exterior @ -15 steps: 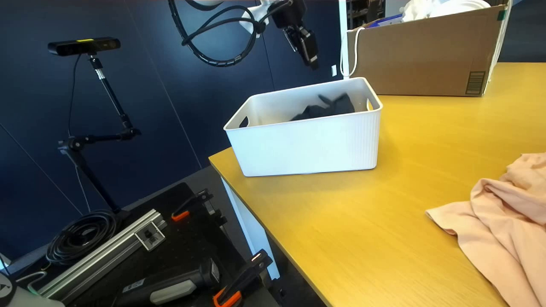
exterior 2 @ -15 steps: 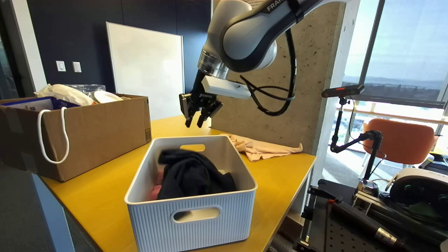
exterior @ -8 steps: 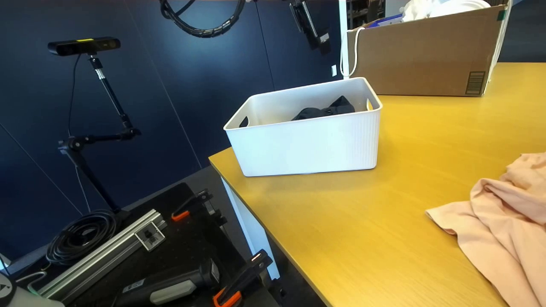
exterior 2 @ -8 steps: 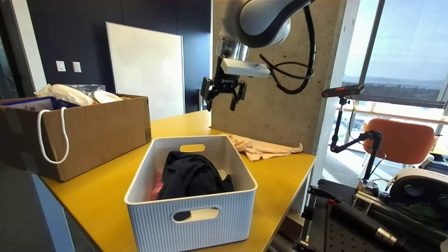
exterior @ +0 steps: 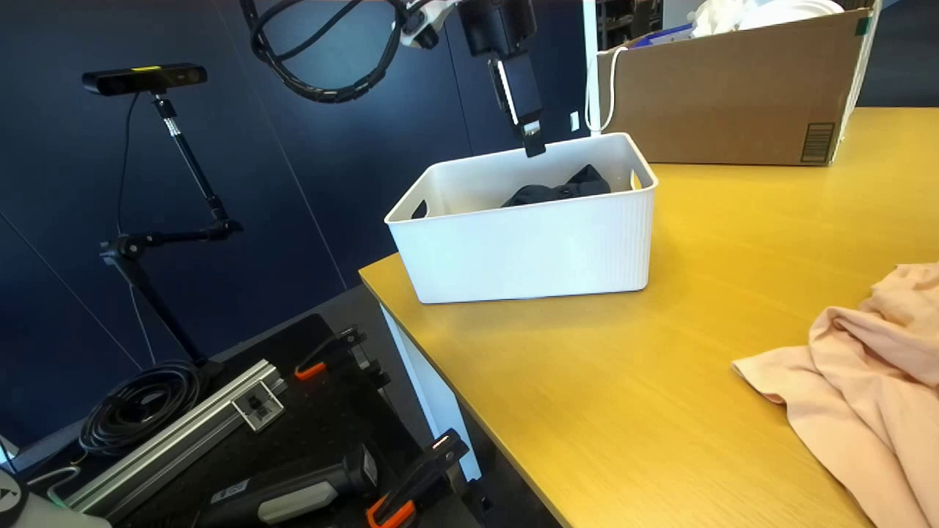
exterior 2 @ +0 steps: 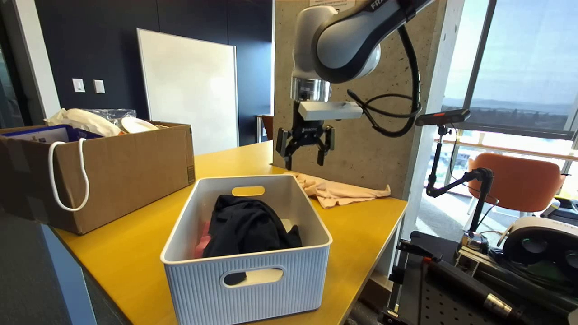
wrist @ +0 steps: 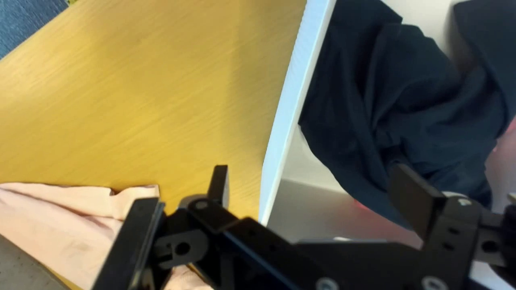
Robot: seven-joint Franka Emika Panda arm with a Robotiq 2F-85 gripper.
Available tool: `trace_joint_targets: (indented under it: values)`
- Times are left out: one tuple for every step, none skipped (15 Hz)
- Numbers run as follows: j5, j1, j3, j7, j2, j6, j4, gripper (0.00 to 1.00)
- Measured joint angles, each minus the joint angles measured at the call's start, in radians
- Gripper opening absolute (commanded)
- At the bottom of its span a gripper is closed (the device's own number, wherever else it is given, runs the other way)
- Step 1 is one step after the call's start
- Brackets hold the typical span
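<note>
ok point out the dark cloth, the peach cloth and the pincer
Dark cloth (wrist: 403, 100): in the wrist view, on its rumpled middle.
Peach cloth (exterior: 869, 389): in an exterior view, on its folded middle.
Pincer (exterior 2: 304, 160): in an exterior view, midway between its parted fingertips.

arm (exterior 2: 343, 45): bent | end effector (exterior 2: 305, 160): pointing down, jaws apart

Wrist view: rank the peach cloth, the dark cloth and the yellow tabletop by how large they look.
Largest to smallest, by visible area:
1. Yellow tabletop
2. Dark cloth
3. Peach cloth
All three run past the picture's edge, so their full sizes stay unsure.
</note>
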State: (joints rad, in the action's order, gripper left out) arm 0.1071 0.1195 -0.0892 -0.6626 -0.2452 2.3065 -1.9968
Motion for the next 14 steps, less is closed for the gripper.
trace_joint_targets:
  values:
    - [-0.008, 0.000, 0.007, -0.002, -0.012, 0.000, -0.009, 1.00]
    - [-0.018, 0.000, 0.014, -0.004, -0.024, 0.000, -0.020, 1.00]
    - [-0.024, 0.000, 0.022, -0.006, -0.035, 0.006, -0.031, 1.00]
    - [-0.029, 0.001, 0.028, -0.009, -0.047, 0.014, -0.040, 1.00]
    - [-0.033, 0.001, 0.033, -0.012, -0.059, 0.025, -0.048, 1.00]
    - [-0.036, 0.001, 0.036, -0.015, -0.071, 0.038, -0.053, 1.00]
    - [-0.037, 0.001, 0.037, -0.018, -0.083, 0.047, -0.055, 1.00]
    - [-0.038, 0.002, 0.038, -0.019, -0.093, 0.052, -0.056, 1.00]
    - [-0.038, 0.002, 0.039, -0.021, -0.102, 0.054, -0.056, 0.75]
    - [-0.038, 0.002, 0.039, -0.022, -0.112, 0.061, -0.056, 0.72]
    - [-0.038, 0.002, 0.039, -0.024, -0.121, 0.075, -0.056, 0.65]
    - [-0.038, 0.002, 0.039, -0.027, -0.129, 0.089, -0.056, 0.56]
    - [-0.038, 0.002, 0.039, -0.030, -0.135, 0.104, -0.056, 0.49]
    - [-0.038, 0.003, 0.039, -0.031, -0.140, 0.117, -0.056, 0.40]
